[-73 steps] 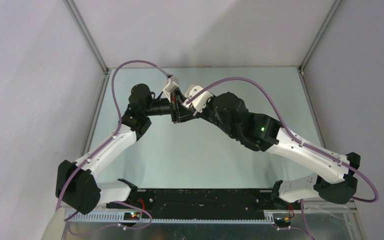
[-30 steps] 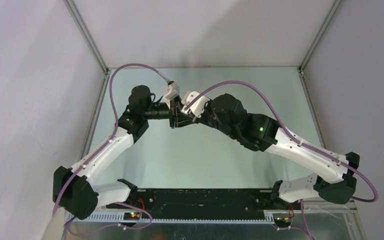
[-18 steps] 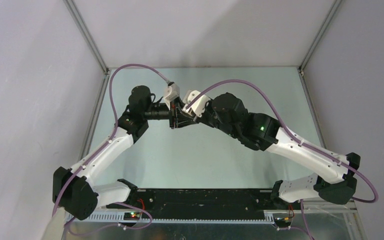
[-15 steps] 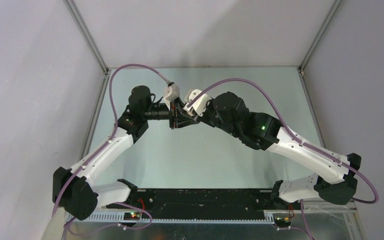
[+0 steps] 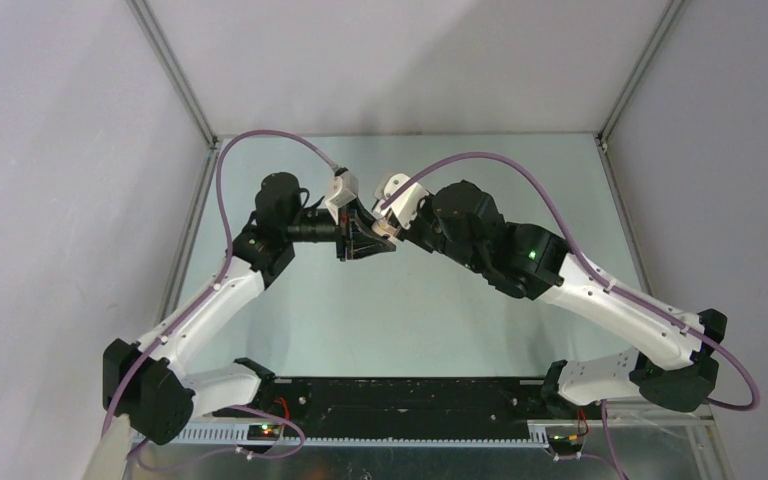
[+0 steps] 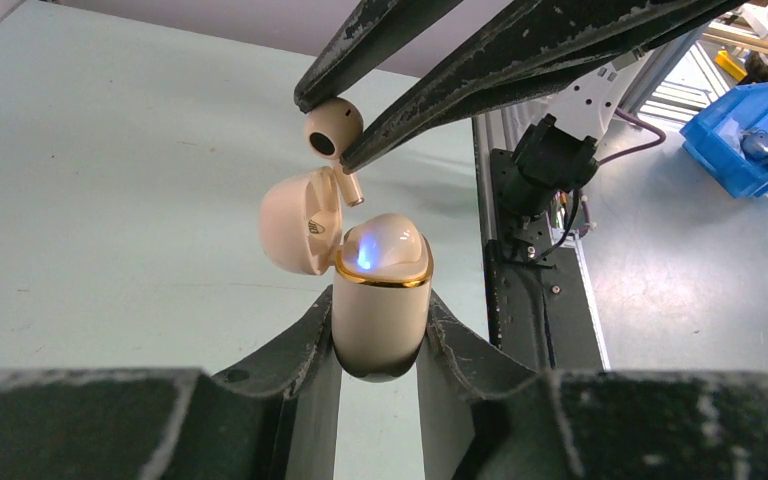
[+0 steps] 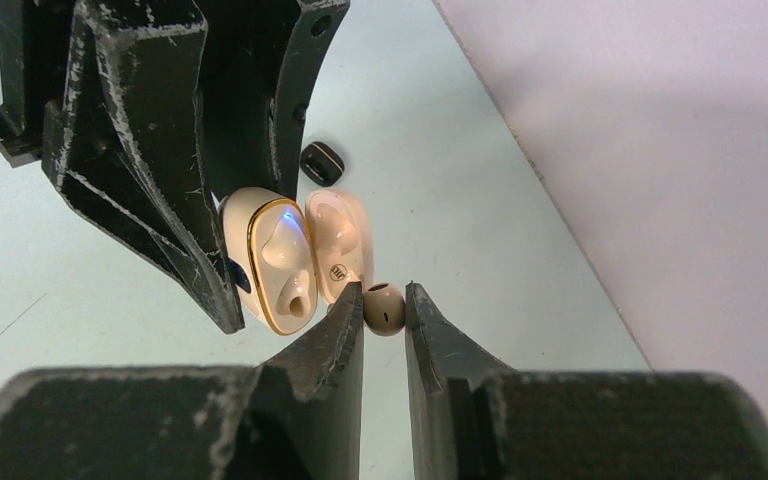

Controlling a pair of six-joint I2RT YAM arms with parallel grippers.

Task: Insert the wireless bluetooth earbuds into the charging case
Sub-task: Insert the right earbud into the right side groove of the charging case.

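The left hand (image 6: 380, 318) was pinching the lower half of a beige case (image 6: 380, 285) between its two fingers and held it upright in the air above the counter (image 5: 410, 310). The lid (image 6: 295, 222) of the case stood open, tilted to the side away from the arm bases, and a small blue light (image 6: 364, 258) shone on the glossy top under it. The right hand (image 7: 384, 295) came from the opposite side, and its fingertips were closed on a beige earbud (image 7: 384, 308), which they gripped by the round head. The earbud was just above the open case, close beside the edge of the lid, with its short stem pointing down; I cannot tell if the stem touched the lid. On the counter, well apart from both hands, a black case (image 7: 321, 162) lay closed.
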